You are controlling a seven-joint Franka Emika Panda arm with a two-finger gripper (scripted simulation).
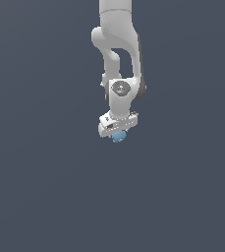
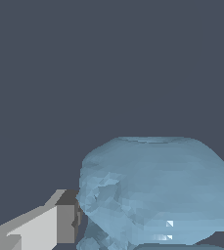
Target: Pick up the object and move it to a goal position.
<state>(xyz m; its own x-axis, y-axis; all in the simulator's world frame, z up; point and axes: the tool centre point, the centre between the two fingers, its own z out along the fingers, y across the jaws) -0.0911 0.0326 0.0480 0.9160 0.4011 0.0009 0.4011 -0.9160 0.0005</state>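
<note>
The object (image 1: pixel 118 137) is a small light-blue lumpy blob showing just under my white gripper (image 1: pixel 118 134) in the exterior view. In the wrist view the object (image 2: pixel 155 190) fills much of the frame, close to the camera, sitting between the jaws. One grey-tipped finger (image 2: pixel 64 222) presses against its side; the other finger is mostly hidden at the frame's edge. The gripper is shut on the object and hangs from the white arm, pointing down.
A plain dark grey-blue surface (image 1: pixel 45 187) fills the background in both views. No other objects or edges show.
</note>
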